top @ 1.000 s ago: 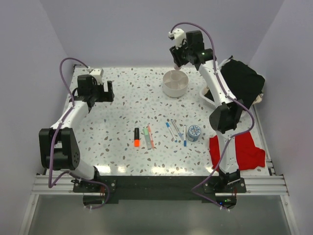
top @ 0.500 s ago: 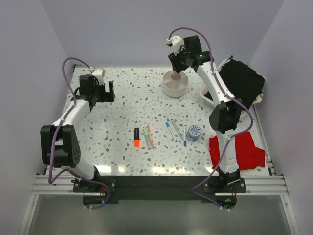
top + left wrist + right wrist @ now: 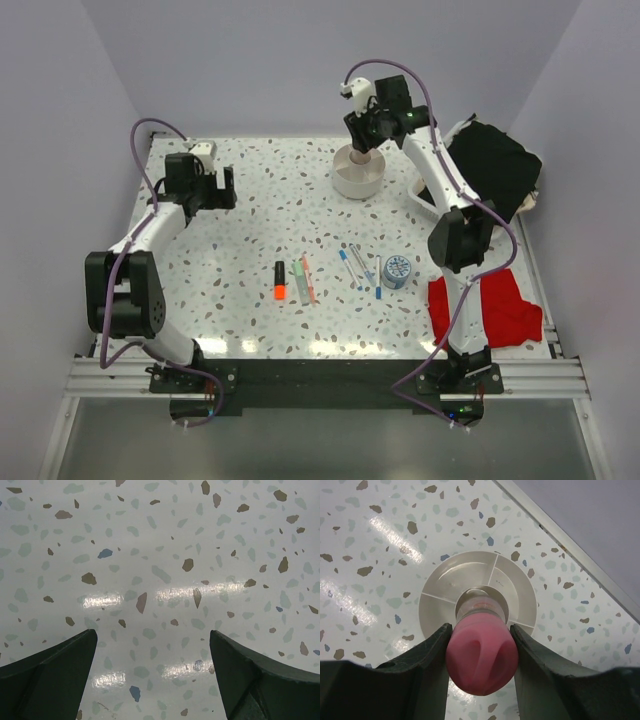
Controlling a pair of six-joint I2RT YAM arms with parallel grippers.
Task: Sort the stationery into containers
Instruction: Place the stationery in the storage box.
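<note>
My right gripper is shut on the pink-capped stubby stick and holds it upright right above the round white divided bowl, which also shows in the top view. In the top view my right gripper hangs over the bowl at the table's back. The orange-and-black highlighter, the thin pink and green pens and the slim blue-and-white pens lie mid-table. My left gripper is open and empty at the back left, over bare table.
A round blue-grey tape roll lies right of the pens. A red cloth lies at the front right. A white basket with black cloth stands at the back right. Walls close the table's back and sides.
My right gripper has moved down and left with the pink-capped stick, from above the bowl's far side to right over it. My left arm shifted slightly.
</note>
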